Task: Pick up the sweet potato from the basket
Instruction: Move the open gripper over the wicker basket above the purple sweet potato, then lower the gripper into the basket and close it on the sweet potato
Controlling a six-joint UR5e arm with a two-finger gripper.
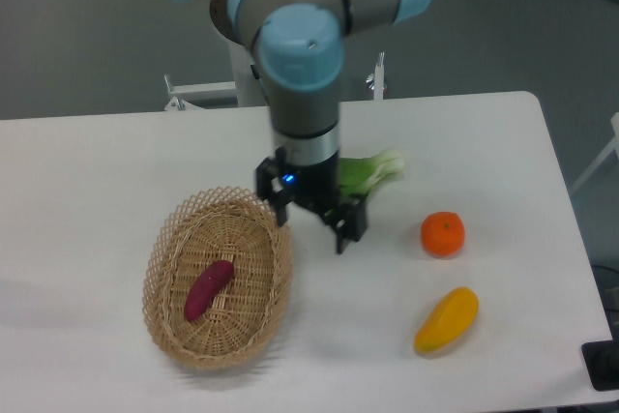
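The sweet potato [209, 289], a small magenta-purple tuber with tapered ends, lies flat on the floor of the basket [165, 241], set on a slant with its upper end toward the right. The basket is a shallow oval of light tan wicker with an open lattice rim, resting upright on the white worktop [87, 171].

White table [87, 171] — rounded far-right corner, matte top, evenly lit. Plain grey wall or floor [87, 26] beyond the far edge. White metal bracket [176, 94] — far edge, left of centre.
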